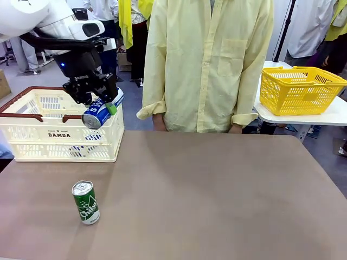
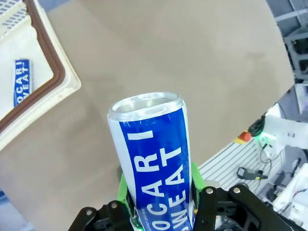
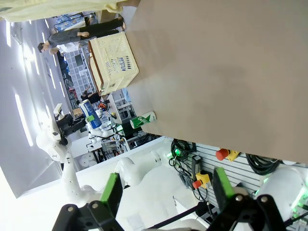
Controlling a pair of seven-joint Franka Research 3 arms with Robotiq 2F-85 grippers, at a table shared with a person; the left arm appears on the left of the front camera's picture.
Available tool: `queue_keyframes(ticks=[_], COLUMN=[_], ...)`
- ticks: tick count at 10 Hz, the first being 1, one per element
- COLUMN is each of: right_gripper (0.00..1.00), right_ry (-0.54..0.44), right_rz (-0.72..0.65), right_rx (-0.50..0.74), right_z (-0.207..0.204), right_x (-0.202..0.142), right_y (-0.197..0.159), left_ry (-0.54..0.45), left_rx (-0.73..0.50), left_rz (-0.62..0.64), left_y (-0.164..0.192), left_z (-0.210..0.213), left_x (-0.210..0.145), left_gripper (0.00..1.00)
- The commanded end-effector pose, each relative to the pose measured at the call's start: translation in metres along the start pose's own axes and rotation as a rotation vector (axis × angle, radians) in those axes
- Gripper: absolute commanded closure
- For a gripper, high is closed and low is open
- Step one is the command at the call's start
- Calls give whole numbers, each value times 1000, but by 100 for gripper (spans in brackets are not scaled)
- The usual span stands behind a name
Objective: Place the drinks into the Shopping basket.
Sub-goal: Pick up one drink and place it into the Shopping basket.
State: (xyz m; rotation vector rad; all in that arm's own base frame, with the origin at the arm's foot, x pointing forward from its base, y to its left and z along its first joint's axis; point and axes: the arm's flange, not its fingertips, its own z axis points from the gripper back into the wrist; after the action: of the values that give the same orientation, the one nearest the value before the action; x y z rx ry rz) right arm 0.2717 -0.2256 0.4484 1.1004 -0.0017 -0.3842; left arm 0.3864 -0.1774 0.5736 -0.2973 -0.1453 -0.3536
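My left gripper [image 1: 100, 105] is shut on a blue Pocari can [image 1: 102, 111], held tilted above the right front corner of the cream Shopping basket [image 1: 59, 142]. The left wrist view looks along that blue can [image 2: 155, 163] between green pads, with the basket rim [image 2: 48, 77] at upper left and another blue can [image 2: 20, 82] lying inside it. A green can [image 1: 86, 202] stands upright on the table near the front left; it also appears small as the green can [image 3: 143, 120] in the right wrist view. My right gripper [image 3: 166, 190] is open and holds nothing, off the table's side.
A person in a pale yellow shirt [image 1: 209, 65] stands at the far edge of the brown table [image 1: 217, 189]. A yellow mesh basket [image 1: 299, 89] sits on a white side table at the right.
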Motion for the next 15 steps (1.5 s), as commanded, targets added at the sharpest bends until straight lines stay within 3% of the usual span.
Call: queue_keyframes(ticks=[1,6,7,9,12,15], right_gripper=[0,0,0,0,0,0], right_ry=[4,4,4,4,4,4], right_rz=[-3,-3,-3,-3,-3,-3], right_rx=[-1,-1,-1,-1,-1,-1], right_z=[0,0,0,0,0,0], right_x=[-2,-2,-2,-2,-2,-2], right_y=[2,2,2,2,2,2], left_ry=[3,5,40,-43,-54,-119], left_rx=[24,9,33,82,52,78], left_rz=[-25,-28,-71,-21,-68,121], left_y=[-9,-12,3,62,151,211], left_z=[7,-1,5,26,40,9], left_x=[18,16,32,72,94,101], left_gripper=[100,100,100,100,100,100])
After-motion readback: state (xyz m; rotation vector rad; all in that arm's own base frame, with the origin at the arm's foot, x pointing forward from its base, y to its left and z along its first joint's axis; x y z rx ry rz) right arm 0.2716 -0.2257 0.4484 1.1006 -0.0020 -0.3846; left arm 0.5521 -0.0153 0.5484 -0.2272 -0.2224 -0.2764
